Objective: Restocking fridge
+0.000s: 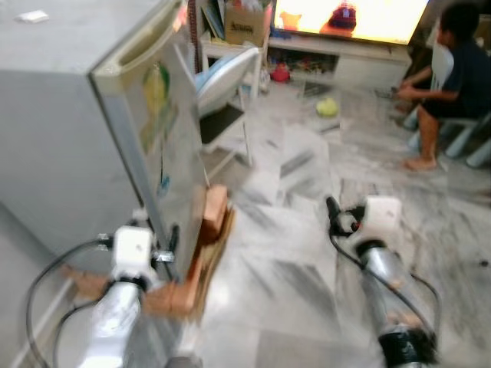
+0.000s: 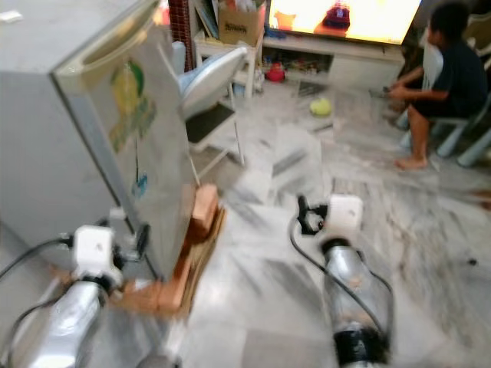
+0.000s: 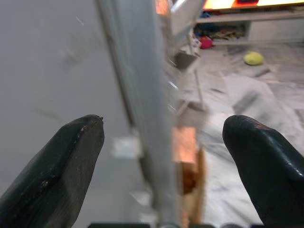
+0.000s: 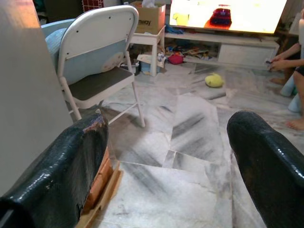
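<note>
The fridge (image 1: 77, 146) is standing on the robot's left, a grey box with its door (image 1: 157, 146) facing right, stickers showing on the door face. Its base is resting on bricks (image 1: 215, 211) and a flat wooden board (image 1: 207, 268) on the marble floor (image 1: 291, 253).

The left gripper (image 3: 161, 156) is hovering at the door's front edge, low on the fridge; in the left wrist view its fingers (image 3: 61, 175) are standing wide apart, one on the fridge's side, the other out over the floor, with the door's edge running between them. Whether they are touching the door is not clear.

The right gripper (image 4: 166, 161) is hanging above the bare floor, well apart from the fridge, its fingers (image 4: 266, 161) also spread wide and holding nothing.

Beyond the fridge a white folding chair (image 4: 97, 61) is standing just beside the door. Further back a low white shelf is carrying a lit screen (image 1: 349, 17), with a cardboard box (image 1: 244, 23) to its left. A yellow-green ball (image 1: 327, 107) is lying on the floor before the shelf. A person (image 1: 449, 84) in a dark top is sitting on a pale stool at the far right.
</note>
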